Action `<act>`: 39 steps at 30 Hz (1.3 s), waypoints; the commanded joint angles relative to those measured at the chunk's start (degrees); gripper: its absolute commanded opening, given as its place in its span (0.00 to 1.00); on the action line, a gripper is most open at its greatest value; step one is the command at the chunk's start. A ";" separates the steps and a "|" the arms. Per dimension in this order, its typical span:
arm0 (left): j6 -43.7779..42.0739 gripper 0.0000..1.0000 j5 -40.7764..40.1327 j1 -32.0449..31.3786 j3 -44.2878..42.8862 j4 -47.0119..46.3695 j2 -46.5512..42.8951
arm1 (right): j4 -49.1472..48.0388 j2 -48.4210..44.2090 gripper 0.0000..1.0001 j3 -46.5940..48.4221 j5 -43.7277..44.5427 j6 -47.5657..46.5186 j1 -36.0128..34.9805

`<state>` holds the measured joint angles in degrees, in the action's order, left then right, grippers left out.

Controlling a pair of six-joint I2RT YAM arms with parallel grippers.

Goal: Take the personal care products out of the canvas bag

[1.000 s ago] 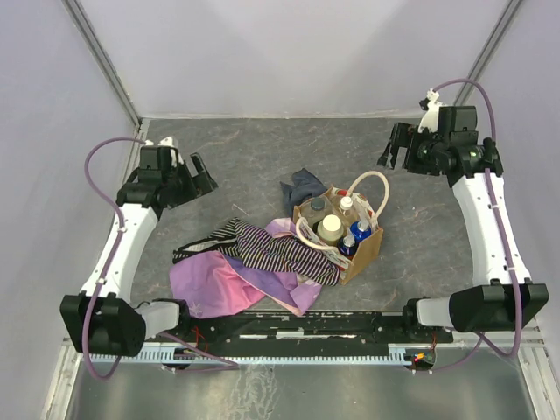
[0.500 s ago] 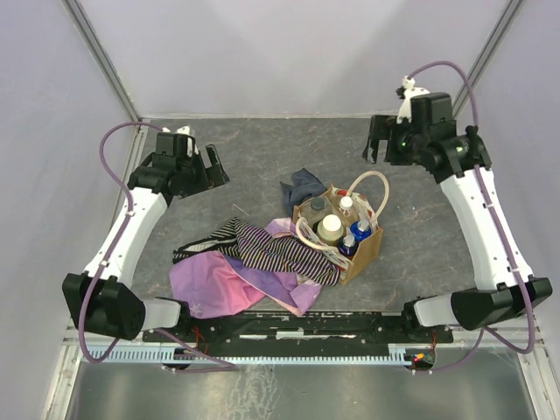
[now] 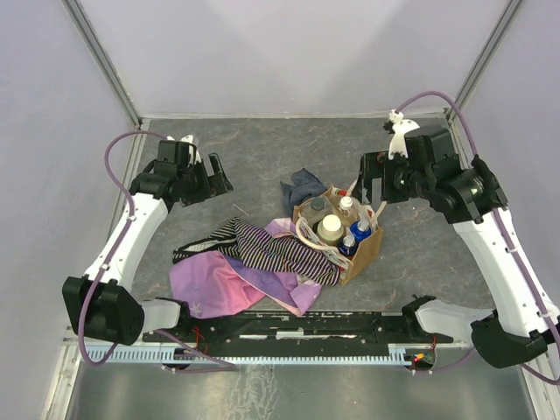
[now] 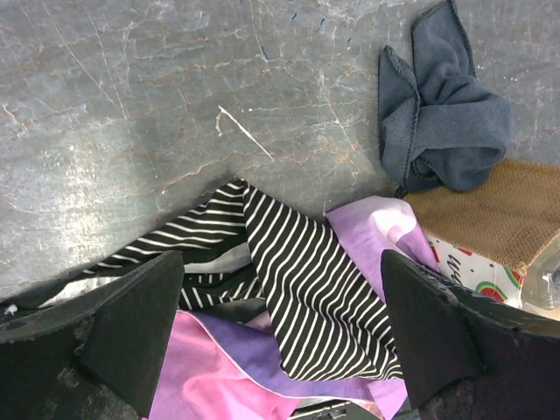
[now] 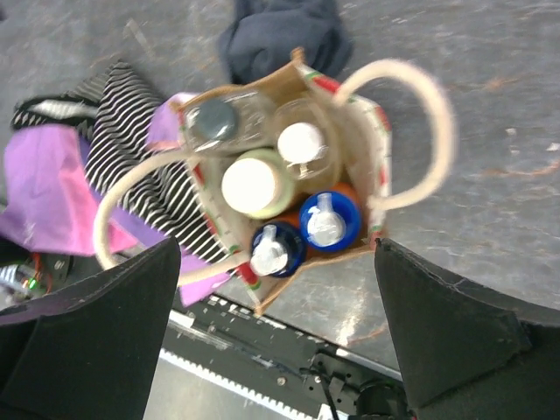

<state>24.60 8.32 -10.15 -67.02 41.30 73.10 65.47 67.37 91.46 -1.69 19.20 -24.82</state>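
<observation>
Bag: the small boxy tan-brown canvas bag (image 3: 343, 234) stands upright near the middle of the grey marbled table (image 3: 254, 157), mouth upward, its long axis running diagonally from far-left to near-right in the top view.
Handles: two thick cream looped handles (image 5: 411, 140) arch out to opposite sides of the bag; the far one is motion-blurred in the right wrist view.
Contents: five bottles stand upright inside the bag, caps upward: two orange-and-blue bottles with white nozzles (image 5: 328, 219) at its near end, a cream bottle (image 5: 254, 184) in the middle, an amber bottle with a white cap (image 5: 302, 144) and a clear square bottle with a dark cap (image 5: 210, 118) at its far end.
Hidden: bottle bodies are largely concealed by the bag walls; the bag's printed panel is cut off in the left wrist view.
Cloth: a blue-grey cloth (image 4: 442, 114) lies bunched just beyond the bag.
Clothes: striped and purple clothes (image 3: 254, 262) lie to the left of the bag, touching it.
Left gripper (image 4: 280, 341): jaws spread wide, empty, above the clothes, left of the bag.
Right gripper (image 5: 280, 337): jaws spread wide, empty, poised over the bag.
</observation>
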 commanded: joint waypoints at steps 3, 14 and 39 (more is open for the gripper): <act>3.17 1.00 2.32 -1.24 1.84 -2.27 -3.25 | -1.84 -2.35 1.00 -3.35 -10.47 3.75 -10.86; 8.99 0.90 -1.71 -10.82 4.54 -1.97 -2.85 | -1.99 15.23 1.00 12.90 10.23 1.07 -29.30; 26.87 0.98 -10.69 -34.93 16.51 -1.92 -3.33 | 10.46 71.51 1.00 59.80 -4.76 -7.70 -8.13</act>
<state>46.98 -2.46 -41.43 -48.97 43.77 66.59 76.29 137.25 147.52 -4.14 12.51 -32.29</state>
